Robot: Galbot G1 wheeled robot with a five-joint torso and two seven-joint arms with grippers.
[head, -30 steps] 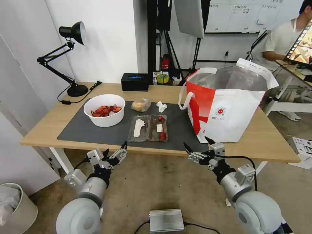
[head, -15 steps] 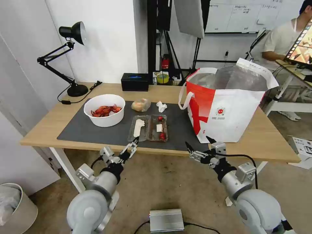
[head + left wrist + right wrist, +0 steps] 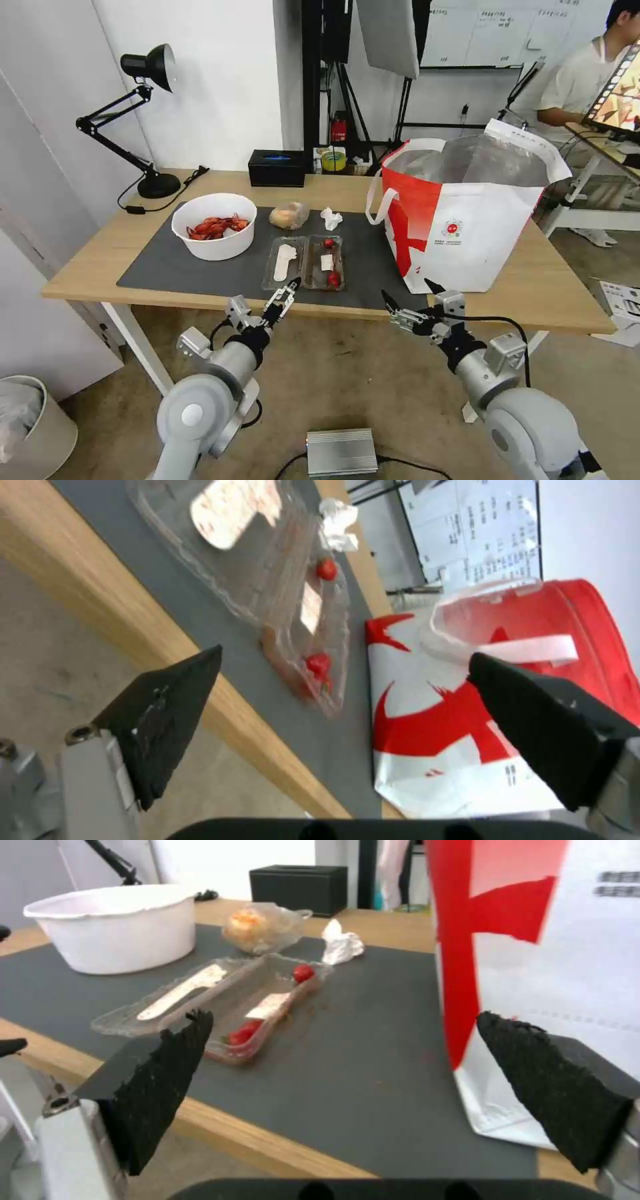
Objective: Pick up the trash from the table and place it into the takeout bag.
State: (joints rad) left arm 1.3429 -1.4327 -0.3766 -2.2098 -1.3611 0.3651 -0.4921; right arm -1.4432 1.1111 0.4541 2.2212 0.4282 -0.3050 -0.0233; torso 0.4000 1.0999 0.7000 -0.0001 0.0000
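On the dark mat (image 3: 187, 267) of the table (image 3: 100, 260) stand a white bowl of red shells (image 3: 213, 227), a clear hinged tray (image 3: 305, 262), a crumpled tissue (image 3: 331, 217) and a small bag of tan food (image 3: 289, 215). The red-and-white takeout bag (image 3: 467, 220) stands open at the right. My left gripper (image 3: 283, 301) is open at the table's front edge, just short of the tray (image 3: 280, 595). My right gripper (image 3: 408, 297) hangs open and empty above the front edge, near the takeout bag's (image 3: 547, 940) lower corner.
A black tissue box (image 3: 277, 168) and a black desk lamp (image 3: 143, 120) stand at the table's back. A white bin (image 3: 30, 427) sits on the floor at the left, a silver box (image 3: 341, 452) on the floor between my arms.
My left arm has swung right and forward, from the table's front left to the edge by the clear tray. The right arm has barely moved.
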